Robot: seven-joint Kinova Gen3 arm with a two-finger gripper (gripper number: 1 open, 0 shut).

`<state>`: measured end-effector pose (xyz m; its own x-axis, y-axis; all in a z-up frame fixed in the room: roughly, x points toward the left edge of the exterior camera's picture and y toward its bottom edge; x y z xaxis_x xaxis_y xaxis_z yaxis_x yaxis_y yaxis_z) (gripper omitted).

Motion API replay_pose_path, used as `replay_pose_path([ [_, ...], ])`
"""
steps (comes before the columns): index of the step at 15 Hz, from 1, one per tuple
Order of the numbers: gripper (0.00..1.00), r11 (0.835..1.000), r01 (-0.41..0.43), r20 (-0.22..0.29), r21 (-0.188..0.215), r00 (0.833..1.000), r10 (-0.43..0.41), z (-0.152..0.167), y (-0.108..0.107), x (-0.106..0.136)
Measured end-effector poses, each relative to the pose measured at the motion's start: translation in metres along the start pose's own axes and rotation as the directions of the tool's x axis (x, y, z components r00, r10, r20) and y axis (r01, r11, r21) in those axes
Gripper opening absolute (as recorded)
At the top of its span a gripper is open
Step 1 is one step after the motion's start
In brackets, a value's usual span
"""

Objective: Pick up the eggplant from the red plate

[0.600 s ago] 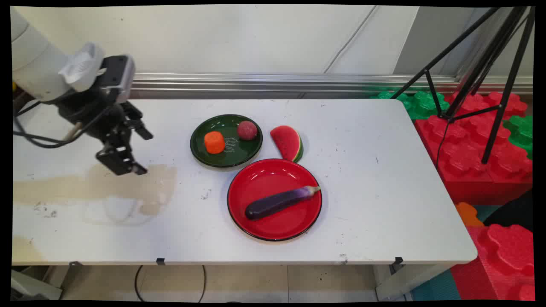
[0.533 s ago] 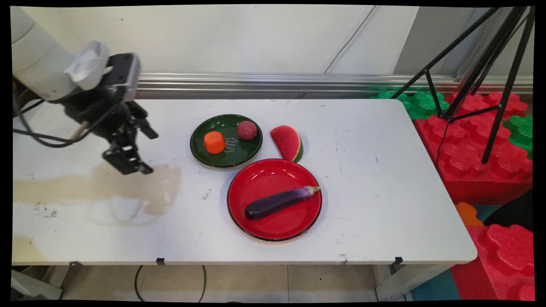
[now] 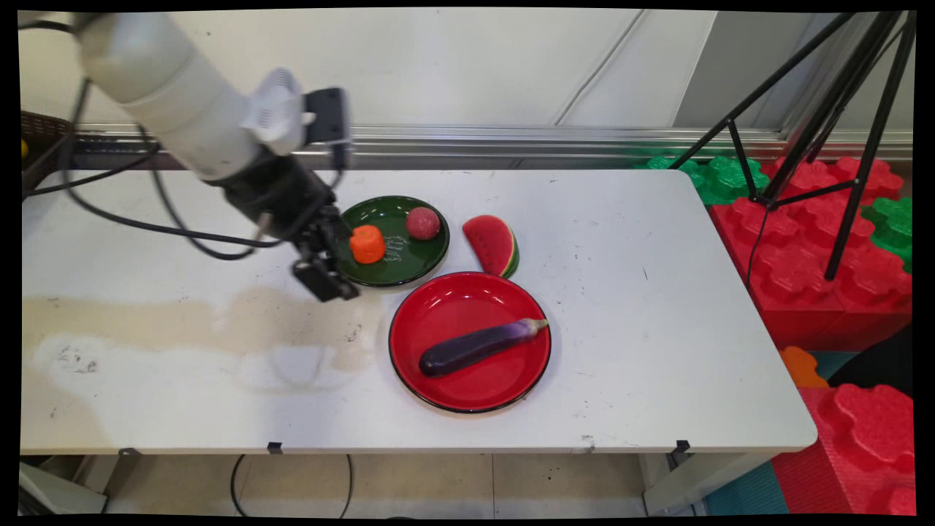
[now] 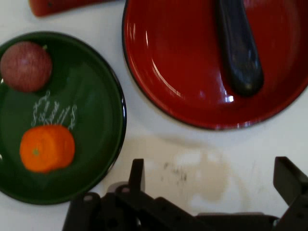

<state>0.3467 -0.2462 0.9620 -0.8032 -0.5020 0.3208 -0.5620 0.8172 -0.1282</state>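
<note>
The gripper [image 4: 211, 180] is hanging open and empty beside the green plate [image 3: 427, 259], nearest the small, likely light orange fruit [image 3: 367, 243].

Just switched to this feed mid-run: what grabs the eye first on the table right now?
The red plate near the table's front edge, with a dark purple eggplant lying across it. Behind it stands a green plate holding an orange fruit and a dark red fruit, with a watermelon slice on the table to its right. The gripper hangs open and empty at the green plate's left rim.
</note>
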Motion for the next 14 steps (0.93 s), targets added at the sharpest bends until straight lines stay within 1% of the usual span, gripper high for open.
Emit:
replay_pose_path([
  [4, 1.00, 0.998, 0.056, 0.008, 0.024, 0.998, -0.056, 0.031, 0.015, 0.042],
  [7, 1.00, 0.996, 0.078, 0.015, 0.036, 0.997, -0.079, 0.050, 0.023, 0.061],
  [10, 1.00, 0.991, 0.122, 0.029, 0.049, 0.992, -0.124, 0.078, 0.033, 0.084],
  [14, 1.00, 0.985, 0.168, 0.052, 0.048, 0.984, -0.170, 0.108, 0.048, 0.104],
])
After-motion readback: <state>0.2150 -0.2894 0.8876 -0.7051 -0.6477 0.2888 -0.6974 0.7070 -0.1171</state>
